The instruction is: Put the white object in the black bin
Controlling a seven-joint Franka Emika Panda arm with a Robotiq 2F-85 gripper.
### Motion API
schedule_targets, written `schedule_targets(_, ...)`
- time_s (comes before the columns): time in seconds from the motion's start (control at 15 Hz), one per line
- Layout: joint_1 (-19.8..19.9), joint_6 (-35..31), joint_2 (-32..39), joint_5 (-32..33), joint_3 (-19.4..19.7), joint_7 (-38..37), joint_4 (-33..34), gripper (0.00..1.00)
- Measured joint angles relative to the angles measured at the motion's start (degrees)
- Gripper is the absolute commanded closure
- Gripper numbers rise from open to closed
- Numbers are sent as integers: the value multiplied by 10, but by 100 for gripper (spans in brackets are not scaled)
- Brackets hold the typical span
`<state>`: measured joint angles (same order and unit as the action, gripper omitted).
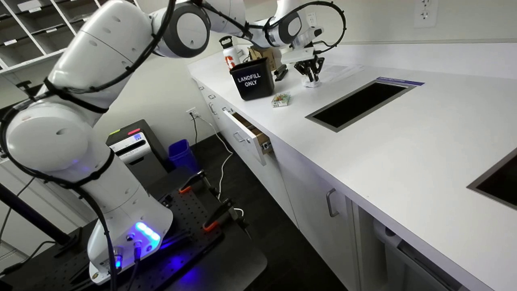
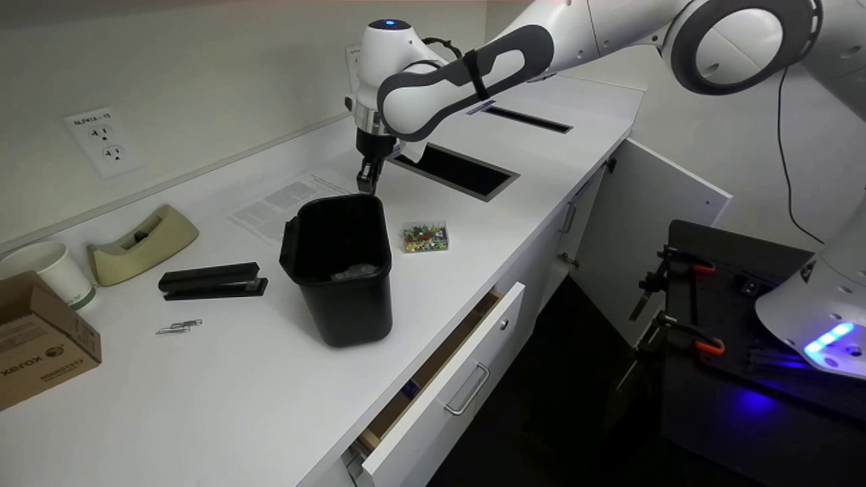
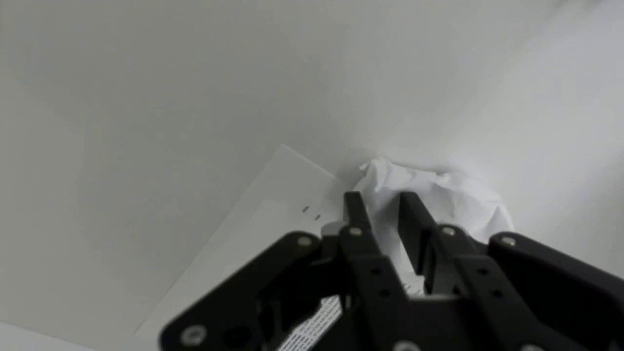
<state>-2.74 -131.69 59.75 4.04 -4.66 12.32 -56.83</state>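
Note:
The white object (image 3: 458, 197) is a crumpled white piece, like paper or tissue, on the white counter. It also shows under my gripper (image 1: 312, 76) in an exterior view (image 1: 311, 84). My gripper (image 3: 380, 195) points down with its fingers partly apart, and part of the white object shows between the fingertips. I cannot tell whether they press on it. The black bin (image 1: 253, 83) with white print stands upright near the counter's front edge; it also shows in an exterior view (image 2: 352, 311), where it hides the white object behind its rim, below the gripper (image 2: 367, 184).
A printed sheet (image 3: 263, 214) lies under and beside the gripper. A clear box of coloured pins (image 2: 425, 237) sits near the bin. A stapler (image 2: 215, 279), tape dispenser (image 2: 145, 247) and cardboard box (image 2: 44, 345) stand beyond the bin. A dark cut-out (image 1: 359, 103) and open drawer (image 2: 446, 385) lie nearby.

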Motion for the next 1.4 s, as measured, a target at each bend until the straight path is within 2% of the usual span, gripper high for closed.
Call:
schedule_targets(0.53,-2,8,16,0,0,0,34,100)
schedule_targets(0.8,-12,8,-18,0,0,-6,27,100)
schedule_targets(1.13,-33,21,-135,16,15,-35,-60,100)
schedule_targets(1.4,-39,60,-239,23,8,-28,-150,100)
